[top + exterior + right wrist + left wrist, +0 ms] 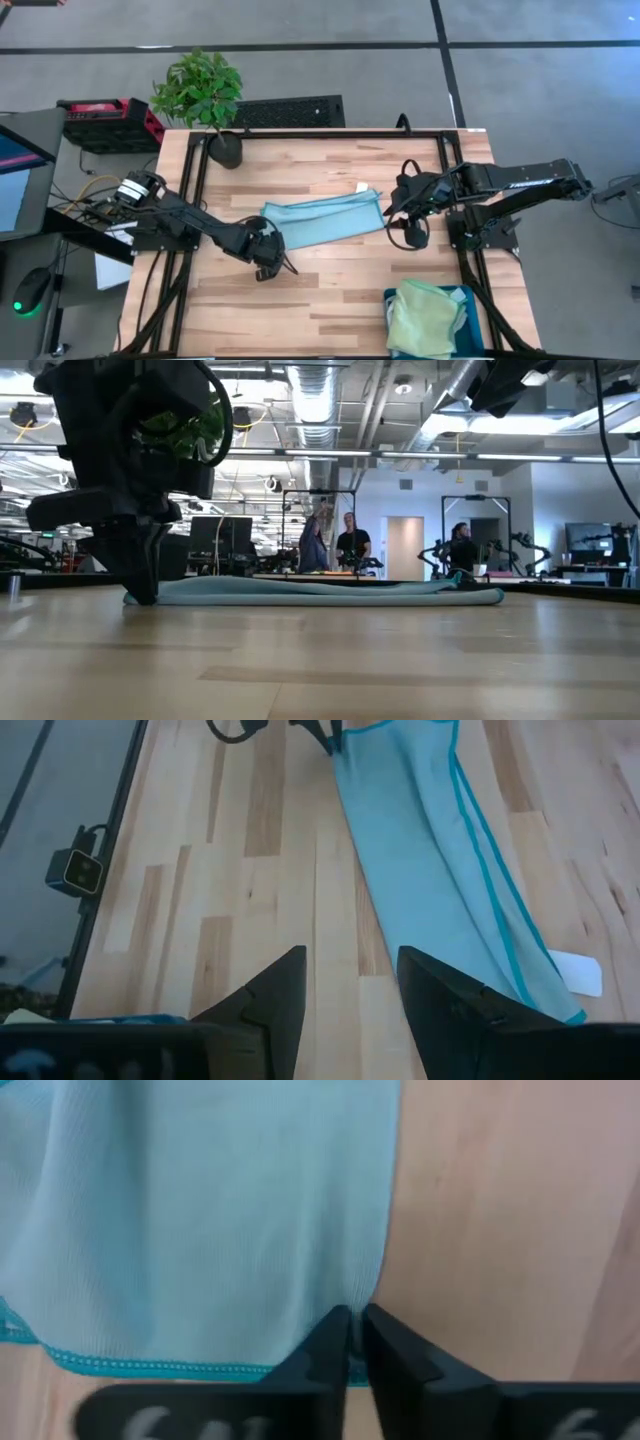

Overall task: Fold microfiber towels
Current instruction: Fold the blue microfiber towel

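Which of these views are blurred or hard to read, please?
Low view: the left gripper is a dark silhouette against bright ceiling lights. Left wrist view: the blue towel fills the left part of the frame, soft and close. High view: evenly lit, sharp.

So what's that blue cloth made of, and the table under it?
The blue cloth looks like thin, soft knit fabric, probably microfiber: a fine ribbed weave, gentle folds and a stitched teal hem show where the left gripper pinches its corner. The table looks like light wooden planks with a smooth matte finish: grain lines and board seams are visible.
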### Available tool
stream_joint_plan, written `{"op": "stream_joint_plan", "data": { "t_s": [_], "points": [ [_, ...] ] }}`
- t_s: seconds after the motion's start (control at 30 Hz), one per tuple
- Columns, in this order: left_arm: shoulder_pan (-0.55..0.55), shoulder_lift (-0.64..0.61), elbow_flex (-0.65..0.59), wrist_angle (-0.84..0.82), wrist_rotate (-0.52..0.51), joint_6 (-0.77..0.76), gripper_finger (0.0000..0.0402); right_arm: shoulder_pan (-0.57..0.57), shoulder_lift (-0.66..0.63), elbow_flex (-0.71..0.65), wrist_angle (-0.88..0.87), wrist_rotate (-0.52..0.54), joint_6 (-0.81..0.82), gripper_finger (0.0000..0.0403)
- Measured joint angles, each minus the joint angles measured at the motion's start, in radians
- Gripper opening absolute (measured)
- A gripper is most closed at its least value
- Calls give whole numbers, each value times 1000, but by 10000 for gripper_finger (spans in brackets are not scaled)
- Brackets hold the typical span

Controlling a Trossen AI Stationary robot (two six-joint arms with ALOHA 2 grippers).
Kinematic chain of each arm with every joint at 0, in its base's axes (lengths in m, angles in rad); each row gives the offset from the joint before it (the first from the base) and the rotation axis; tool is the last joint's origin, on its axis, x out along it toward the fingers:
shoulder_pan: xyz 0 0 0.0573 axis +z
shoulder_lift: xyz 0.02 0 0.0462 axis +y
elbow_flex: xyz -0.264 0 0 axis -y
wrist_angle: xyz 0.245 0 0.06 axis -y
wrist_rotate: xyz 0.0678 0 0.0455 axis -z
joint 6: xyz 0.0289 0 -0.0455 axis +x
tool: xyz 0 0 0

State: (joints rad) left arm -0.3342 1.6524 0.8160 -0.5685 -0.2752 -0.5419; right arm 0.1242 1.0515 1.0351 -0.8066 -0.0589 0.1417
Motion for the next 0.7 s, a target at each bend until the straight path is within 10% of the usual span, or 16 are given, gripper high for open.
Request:
{"op": "stream_joint_plan", "data": {
  "t_s": [0.7],
  "points": [
    [104, -1, 261, -84, -2, 5, 0, 0, -104, 0, -2, 5, -1, 182]
  ]
}}
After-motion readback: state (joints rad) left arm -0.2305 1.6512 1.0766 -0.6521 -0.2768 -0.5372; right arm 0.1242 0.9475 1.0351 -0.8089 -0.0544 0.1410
